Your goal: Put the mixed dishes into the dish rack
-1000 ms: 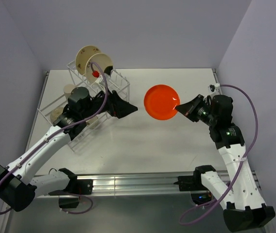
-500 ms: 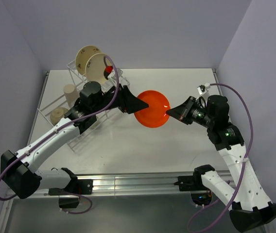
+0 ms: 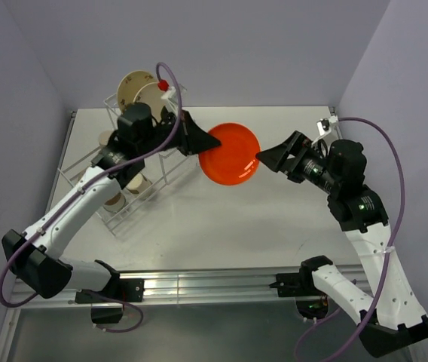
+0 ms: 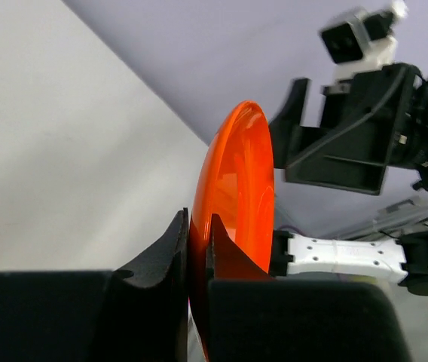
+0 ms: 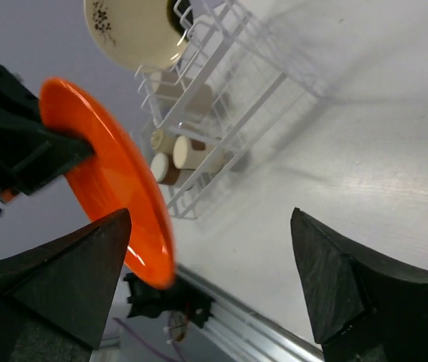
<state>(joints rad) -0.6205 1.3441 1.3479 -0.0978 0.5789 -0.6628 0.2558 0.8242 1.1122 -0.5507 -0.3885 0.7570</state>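
One holder only: left gripper (image 3: 201, 144) clenched on orange plate (image 3: 230, 154) rim; right gripper (image 3: 264, 158) released, just right of it. Dish rack (image 5: 221, 113) lies left, left arm nearer.

Pale lavender walls (image 3: 236, 45) on three sides of a white table (image 3: 274, 219)

Edge-on orange plate (image 4: 238, 200) pinched at rim between left gripper (image 4: 199, 240) jaws; pale table (image 4: 48, 151) behind.
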